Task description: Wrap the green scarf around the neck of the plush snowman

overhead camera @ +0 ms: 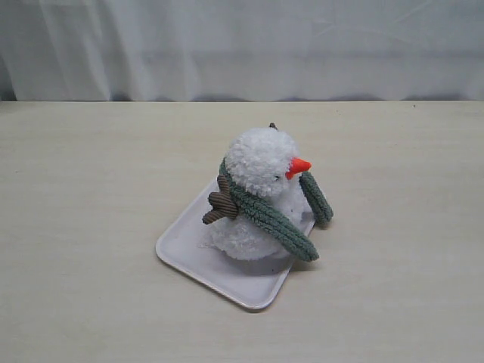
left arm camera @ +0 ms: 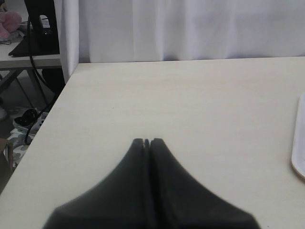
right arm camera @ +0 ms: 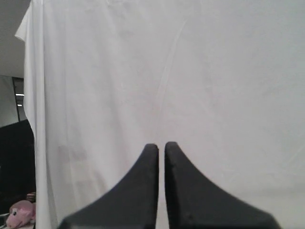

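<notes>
The green scarf (overhead camera: 268, 215) lies looped round the neck of the plush snowman (overhead camera: 261, 159) on the white tray (overhead camera: 249, 291); left gripper (left arm camera: 147, 141) and right gripper (right arm camera: 161, 146) are both pinched closed, empty

Left gripper (left arm camera: 147, 141): matte black, two broad fingers (left arm camera: 124, 191) tapering to blunt tips; blurred, surface seemingly plain.
Right gripper (right arm camera: 161, 145): same black, curved taper, rounded tips.

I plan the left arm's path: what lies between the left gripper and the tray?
Only bare table, as the left wrist view shows, between the left gripper and the tray edge.
</notes>
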Tool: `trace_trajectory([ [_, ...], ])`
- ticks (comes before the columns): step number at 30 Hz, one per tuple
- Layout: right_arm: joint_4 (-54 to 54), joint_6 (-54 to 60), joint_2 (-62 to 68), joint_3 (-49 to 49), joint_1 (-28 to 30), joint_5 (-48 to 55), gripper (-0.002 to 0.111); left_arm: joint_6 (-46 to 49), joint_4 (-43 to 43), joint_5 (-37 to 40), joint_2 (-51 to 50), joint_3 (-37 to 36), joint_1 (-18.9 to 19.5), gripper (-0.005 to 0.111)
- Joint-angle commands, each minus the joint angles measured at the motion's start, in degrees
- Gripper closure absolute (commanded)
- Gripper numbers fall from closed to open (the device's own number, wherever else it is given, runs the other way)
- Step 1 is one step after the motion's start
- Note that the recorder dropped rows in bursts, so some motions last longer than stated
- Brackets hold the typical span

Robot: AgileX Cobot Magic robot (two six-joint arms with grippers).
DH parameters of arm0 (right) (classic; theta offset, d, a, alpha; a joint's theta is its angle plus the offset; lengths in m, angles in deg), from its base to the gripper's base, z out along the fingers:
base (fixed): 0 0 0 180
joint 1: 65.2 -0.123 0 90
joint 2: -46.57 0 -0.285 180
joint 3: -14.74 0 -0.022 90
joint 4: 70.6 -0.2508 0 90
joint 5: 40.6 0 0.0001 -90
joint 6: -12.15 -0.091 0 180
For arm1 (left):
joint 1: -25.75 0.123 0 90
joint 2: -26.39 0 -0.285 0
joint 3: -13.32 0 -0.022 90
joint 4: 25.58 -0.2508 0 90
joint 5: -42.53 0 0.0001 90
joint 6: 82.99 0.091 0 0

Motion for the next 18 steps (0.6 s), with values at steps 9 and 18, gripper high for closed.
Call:
trace_trajectory([
  [9, -3.6, 4.4, -0.2, -2.4, 0.0, 3.6, 0.104, 0.0, 0.2, -0.9, 0.1, -0.1, -0.1, 0.107],
  [18, -15.0, 17.7, -0.2, -2.4, 0.1, 6.4, 0.104, 0.0, 0.2, -0.9, 0.1, -0.1, -0.1, 0.107],
])
